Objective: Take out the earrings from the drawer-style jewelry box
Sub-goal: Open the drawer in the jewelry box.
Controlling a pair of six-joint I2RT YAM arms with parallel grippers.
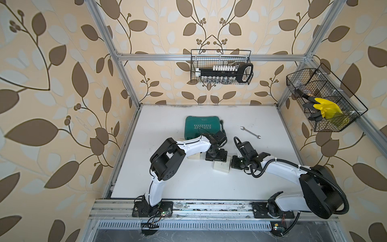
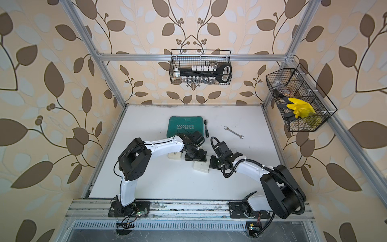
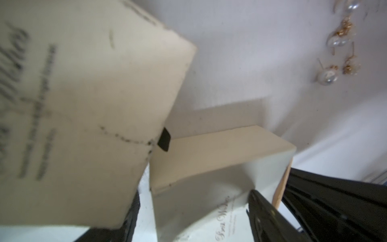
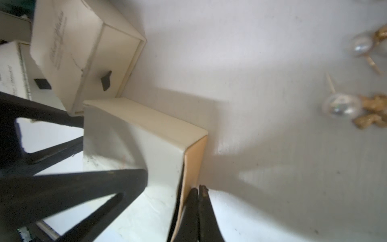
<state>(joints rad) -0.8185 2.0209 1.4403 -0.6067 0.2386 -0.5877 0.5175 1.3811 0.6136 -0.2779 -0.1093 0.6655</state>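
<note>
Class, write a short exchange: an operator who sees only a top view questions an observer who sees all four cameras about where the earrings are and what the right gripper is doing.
Operator: From above I see cream boxes by the grippers, but no earrings.
Observer: The right wrist view shows earrings, pearl with gold, lying loose on the white table, apart from the boxes.
Operator: And the right gripper?
Observer: Its fingers are pressed together beside the tan end of the nearest box.
</note>
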